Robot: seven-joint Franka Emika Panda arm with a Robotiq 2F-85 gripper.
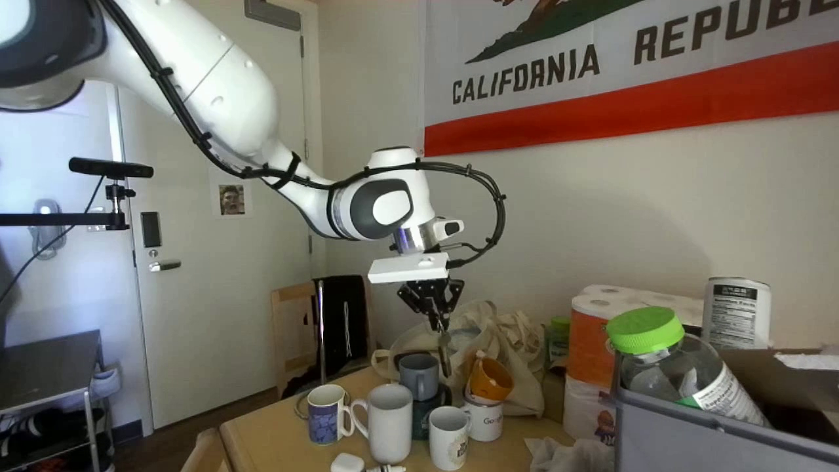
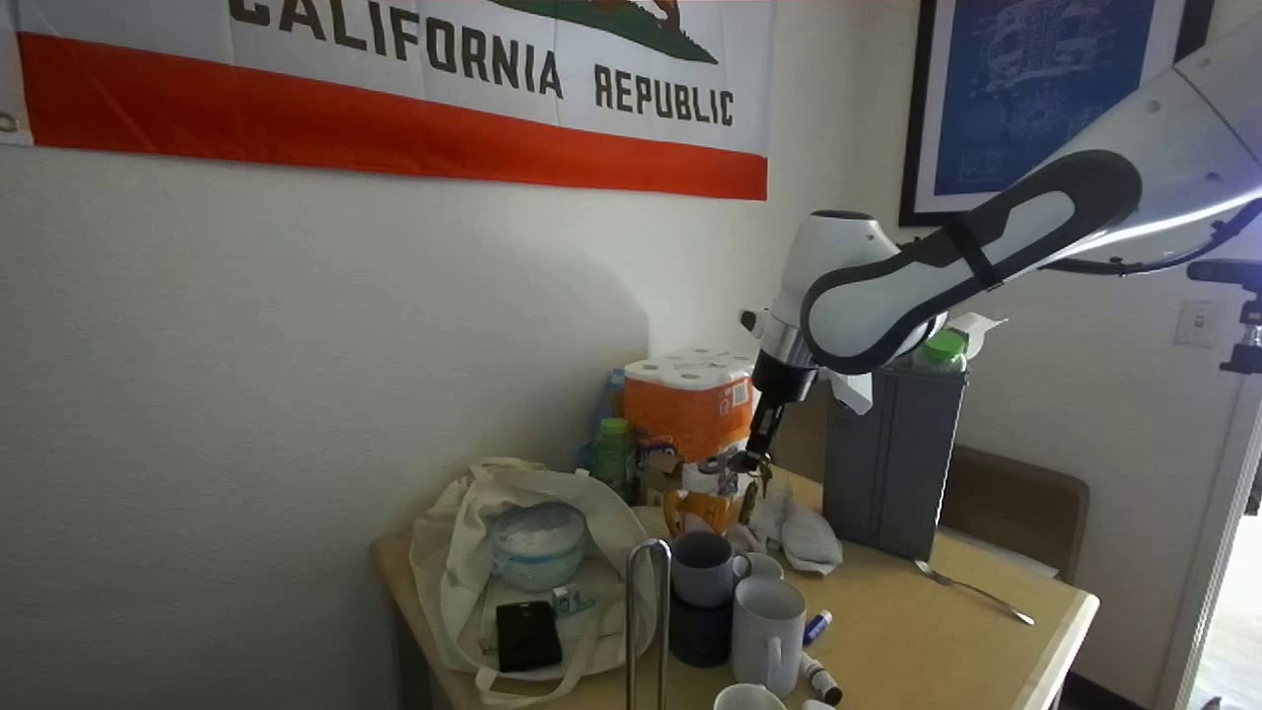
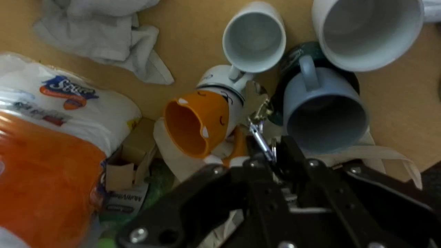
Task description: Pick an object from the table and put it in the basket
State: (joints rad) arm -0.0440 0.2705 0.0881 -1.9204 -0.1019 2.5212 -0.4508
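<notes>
The table (image 2: 922, 646) looks like smooth wood, the keys (image 3: 259, 136) like shiny metal, the bag (image 2: 444, 582) like matt cloth.

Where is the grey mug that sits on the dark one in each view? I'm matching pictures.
In an exterior view: the grey mug is low, at mid-width, left of the roll pack.
In an exterior view: the grey mug is low, right of centre, below the roll pack.
In the wrist view: the grey mug is right of centre, the roll pack far left.
Shared landmark: the orange-and-white roll pack.
</notes>
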